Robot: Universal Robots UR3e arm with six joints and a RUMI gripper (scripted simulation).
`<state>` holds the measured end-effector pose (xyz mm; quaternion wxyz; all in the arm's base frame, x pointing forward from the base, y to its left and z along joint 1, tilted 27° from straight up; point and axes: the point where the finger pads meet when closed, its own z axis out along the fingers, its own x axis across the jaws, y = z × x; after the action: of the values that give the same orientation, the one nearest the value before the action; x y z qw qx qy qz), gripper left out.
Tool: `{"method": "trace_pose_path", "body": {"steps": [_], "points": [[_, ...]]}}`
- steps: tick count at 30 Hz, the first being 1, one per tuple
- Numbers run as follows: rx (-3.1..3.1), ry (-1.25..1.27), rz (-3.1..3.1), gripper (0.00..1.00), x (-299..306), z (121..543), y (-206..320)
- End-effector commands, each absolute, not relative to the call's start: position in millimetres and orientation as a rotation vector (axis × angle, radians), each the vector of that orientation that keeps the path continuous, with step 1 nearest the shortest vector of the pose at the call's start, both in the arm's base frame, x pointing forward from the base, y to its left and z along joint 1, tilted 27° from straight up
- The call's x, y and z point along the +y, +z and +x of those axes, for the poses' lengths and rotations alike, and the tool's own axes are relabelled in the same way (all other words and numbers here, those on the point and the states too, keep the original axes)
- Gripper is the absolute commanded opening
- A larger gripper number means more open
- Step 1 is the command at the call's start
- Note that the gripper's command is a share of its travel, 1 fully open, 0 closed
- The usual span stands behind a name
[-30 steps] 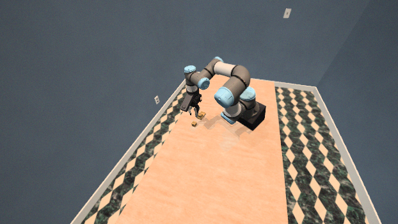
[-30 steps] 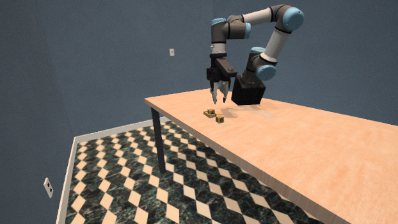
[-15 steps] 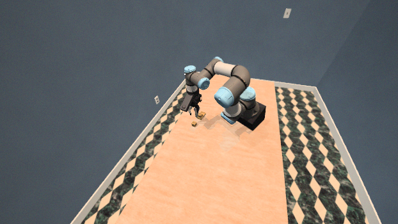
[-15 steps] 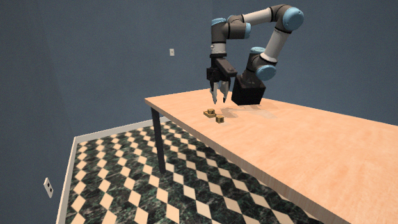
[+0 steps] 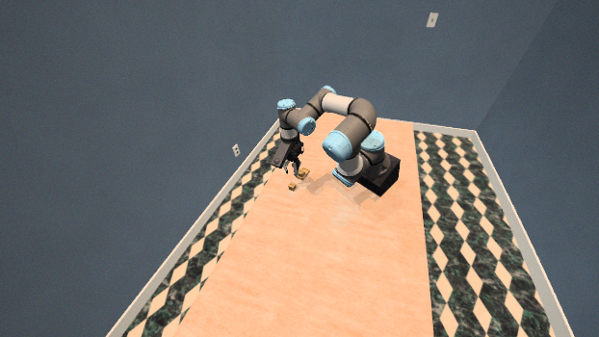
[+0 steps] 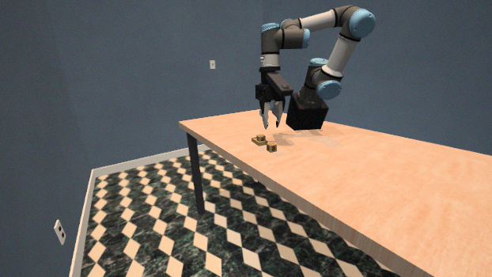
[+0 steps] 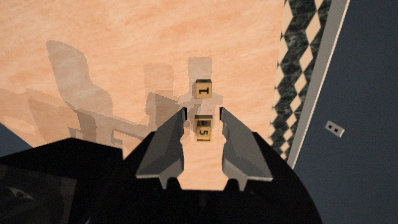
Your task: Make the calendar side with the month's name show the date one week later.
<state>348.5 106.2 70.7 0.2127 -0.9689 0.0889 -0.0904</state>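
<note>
Gripper (image 7: pixel 202 131) hangs above the table (image 6: pixel 356 174), fingers partly closed around nothing, the cube showing 5 (image 7: pixel 203 131) in the tray (image 6: pixel 257 140) directly below between them, the cube showing 1 (image 7: pixel 203 90) lying loose just beyond the fingertips.

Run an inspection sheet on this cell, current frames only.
Surface: wooden table, arm shadows near the base.
Job's things: tray with one cube in it; second cube loose on the table beside the tray.
Clutter: nothing seen.
Grippers: gripper above the cubes, jaws narrowed but apart, nothing between them.
Cables: nothing seen.
Surroundings: checkered floor, blue walls, wall outlet.
</note>
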Motion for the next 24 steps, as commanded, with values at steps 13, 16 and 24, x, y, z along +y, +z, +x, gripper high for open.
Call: {"method": "trace_pose_path", "body": {"steps": [13, 16, 24], "points": [[0.248, -0.252, -2.69, 0.28, 114, 353, 56], [0.248, -0.252, -2.69, 0.28, 116, 354, 51], [0.248, -0.252, -2.69, 0.28, 120, 356, 43]]}}
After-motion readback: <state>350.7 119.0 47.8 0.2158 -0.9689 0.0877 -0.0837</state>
